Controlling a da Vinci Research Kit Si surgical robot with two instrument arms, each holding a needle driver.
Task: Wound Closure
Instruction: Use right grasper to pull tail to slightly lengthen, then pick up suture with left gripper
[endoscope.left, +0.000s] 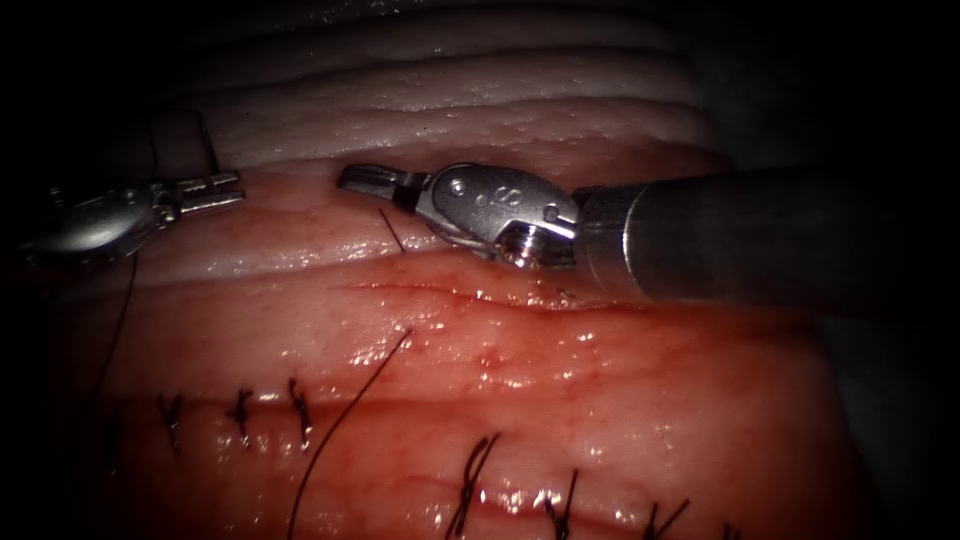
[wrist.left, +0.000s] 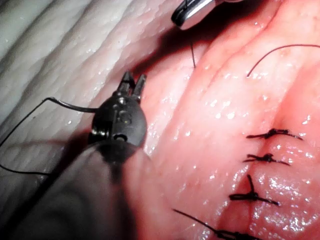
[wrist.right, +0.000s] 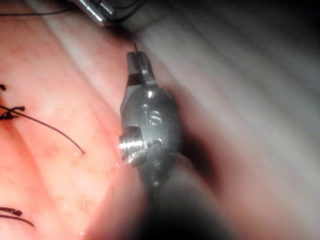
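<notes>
My right tool (endoscope.left: 362, 178) reaches in from the right over the tissue (endoscope.left: 560, 400), its jaws shut on a short dark thread (endoscope.left: 391, 230) that runs down into the tissue just below them. The same tool (wrist.right: 137, 62) has the thread's end (wrist.right: 135, 47) at its tip. My left tool (endoscope.left: 228, 189) lies at the far left, jaws slightly open with nothing between them. In the left wrist view this tool (wrist.left: 133, 84) points toward the short thread (wrist.left: 192, 54). A thin thread loop (wrist.left: 30, 117) runs past its wrist.
A long loose thread end (endoscope.left: 345, 415) lies across the red tissue toward the front. Several dark stitches (endoscope.left: 300, 408) close the cut along the front, further ones (endoscope.left: 473, 475) to the right. Pale ridged tissue (endoscope.left: 450, 110) rises behind the tools.
</notes>
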